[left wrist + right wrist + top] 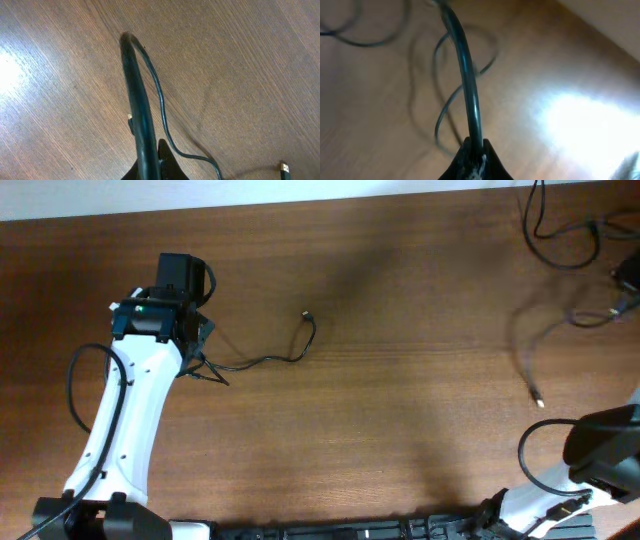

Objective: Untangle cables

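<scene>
Two cables are shown clenched: the left cable [136,95] by the left tool [150,169], its length trailing across the surface [400,430]; the right cable [468,75] (blurred) by the right tool [473,162], at the right side

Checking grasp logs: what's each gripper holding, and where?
Left gripper: cable, pinched on the cord, away from its plug. Right gripper: second cable, also on the cord.

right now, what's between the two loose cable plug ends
Nothing: bare table separates the left cable's plug from the right cable's plug, as the overhead view shows.
</scene>
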Available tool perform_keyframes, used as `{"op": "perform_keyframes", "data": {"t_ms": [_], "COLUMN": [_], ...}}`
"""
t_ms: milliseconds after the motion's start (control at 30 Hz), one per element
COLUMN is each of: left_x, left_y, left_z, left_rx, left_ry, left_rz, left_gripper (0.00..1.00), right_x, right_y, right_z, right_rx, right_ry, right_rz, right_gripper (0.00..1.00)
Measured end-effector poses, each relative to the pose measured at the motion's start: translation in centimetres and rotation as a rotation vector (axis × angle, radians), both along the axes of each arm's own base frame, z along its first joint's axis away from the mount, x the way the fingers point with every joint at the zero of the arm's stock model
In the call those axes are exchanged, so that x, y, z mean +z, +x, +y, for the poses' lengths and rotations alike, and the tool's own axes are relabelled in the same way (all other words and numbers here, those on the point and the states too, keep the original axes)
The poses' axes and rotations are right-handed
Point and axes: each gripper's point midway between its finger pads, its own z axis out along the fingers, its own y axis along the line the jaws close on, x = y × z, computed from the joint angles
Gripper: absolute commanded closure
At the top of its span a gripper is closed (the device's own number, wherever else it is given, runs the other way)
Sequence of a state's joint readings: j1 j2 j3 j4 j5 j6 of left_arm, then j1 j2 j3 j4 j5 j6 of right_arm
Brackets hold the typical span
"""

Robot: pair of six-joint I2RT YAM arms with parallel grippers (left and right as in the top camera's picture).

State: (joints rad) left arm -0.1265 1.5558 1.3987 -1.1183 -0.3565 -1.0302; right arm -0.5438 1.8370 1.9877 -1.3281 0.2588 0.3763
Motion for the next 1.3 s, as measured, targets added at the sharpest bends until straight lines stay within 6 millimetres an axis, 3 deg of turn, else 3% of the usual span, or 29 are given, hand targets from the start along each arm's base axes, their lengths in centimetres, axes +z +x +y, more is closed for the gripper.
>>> {"op": "perform_keyframes", "data": {"t_ms": [67,100,167,233,267,300,333,367,467,567,600,633,667,700,767,800,867,900,933,967,1000,1033,1100,1233,1300], "left_x": [0.0,0.0,0.0,0.0,-0.1,-0.1,-0.1,-0.1,-0.1,-0.1,-0.1,-0.1,0.0,-0.1,-1.2,-2.2,-3.5,-3.6,-3.4,-2.8,-2.2,-2.0,-1.9,-2.1,-1.5], "left_y": [0.0,0.0,0.0,0.0,0.0,0.0,0.0,0.0,0.0,0.0,0.0,0.1,0.1,0.2,0.4,1.0,3.4,5.7,6.2,5.8,4.8,4.1,3.6,4.3,1.5], "left_z": [0.0,0.0,0.0,-0.1,-0.1,-0.1,-0.1,-0.1,-0.1,-0.1,-0.1,-0.1,-0.2,-0.2,-0.3,-1.1,-4.4,-8.6,-12.5,-16.7,-20.6,-22.3,-23.0,-19.7,-21.1], "left_rx": [0.001,0.002,0.002,0.001,0.002,0.001,0.001,0.001,0.001,0.001,0.001,0.001,0.001,0.001,0.001,-0.010,-0.101,-0.266,-0.420,-0.588,-0.759,-0.852,-0.951,-0.967,-1.298], "left_ry": [0.000,-0.001,-0.002,-0.006,-0.006,-0.006,-0.006,-0.008,-0.008,-0.009,-0.008,-0.009,-0.009,-0.009,-0.015,-0.057,-0.214,-0.343,-0.425,-0.479,-0.501,-0.502,-0.481,-0.489,-0.547], "left_rz": [0.000,-0.001,-0.001,0.000,0.000,0.001,0.000,0.000,0.001,0.001,0.000,-0.002,-0.006,-0.005,0.027,0.037,-0.007,-0.066,-0.088,-0.105,-0.117,-0.117,-0.120,-0.112,-0.110], "left_gripper": [0.99,0.98,0.98,0.98,0.97,0.96,0.96,0.95,0.92,0.95,0.95,0.95,0.95,1.00,1.00,1.00,1.00,1.00,0.89,0.48,0.01,0.01,0.01,0.01,0.01], "right_x": [-0.5,-0.6,-1.7,-5.0,-8.0,-9.7,-10.7,-11.2,-11.4,-8.7,-6.0,-2.4,-0.1,0.6,0.3,0.0,0.0,0.0,0.0,0.0,0.0,0.0,-0.1,-2.8,-5.7], "right_y": [-6.1,-7.4,-8.2,-7.9,-7.8,-8.2,-8.2,-8.2,-7.4,-4.5,-3.5,-3.3,-3.8,-4.3,-4.9,-4.3,-1.3,0.4,1.7,2.5,3.2,3.6,4.1,4.8,5.2], "right_z": [-4.5,-5.9,-7.0,-6.9,-6.2,-5.4,-5.1,-4.8,-4.2,-3.9,-3.7,-3.2,-2.8,-2.3,-1.5,-0.4,3.3,5.9,8.4,10.2,11.8,13.2,15.1,19.3,21.5], "right_rx": [-0.258,-0.330,-0.400,-0.409,-0.401,-0.398,-0.402,-0.400,-0.379,-0.313,-0.282,-0.251,-0.241,-0.241,-0.243,-0.186,0.020,0.134,0.239,0.302,0.360,0.402,0.460,0.571,0.652], "right_ry": [0.045,0.043,0.043,0.071,0.116,0.156,0.173,0.185,0.231,0.285,0.277,0.241,0.208,0.201,0.227,0.247,0.272,0.283,0.290,0.293,0.286,0.281,0.280,0.305,0.305], "right_rz": [0.022,0.005,-0.017,-0.021,-0.009,0.021,0.020,0.024,-0.013,-0.148,-0.231,-0.318,-0.359,-0.363,-0.332,-0.315,-0.300,-0.289,-0.276,-0.266,-0.251,-0.239,-0.223,-0.166,-0.135], "right_gripper": [0.96,0.96,0.96,0.96,0.84,0.34,0.12,0.04,0.02,0.02,0.02,0.02,0.03,0.04,0.04,0.04,0.04,0.04,0.04,0.00,0.00,0.01,0.01,0.01,0.01]}}
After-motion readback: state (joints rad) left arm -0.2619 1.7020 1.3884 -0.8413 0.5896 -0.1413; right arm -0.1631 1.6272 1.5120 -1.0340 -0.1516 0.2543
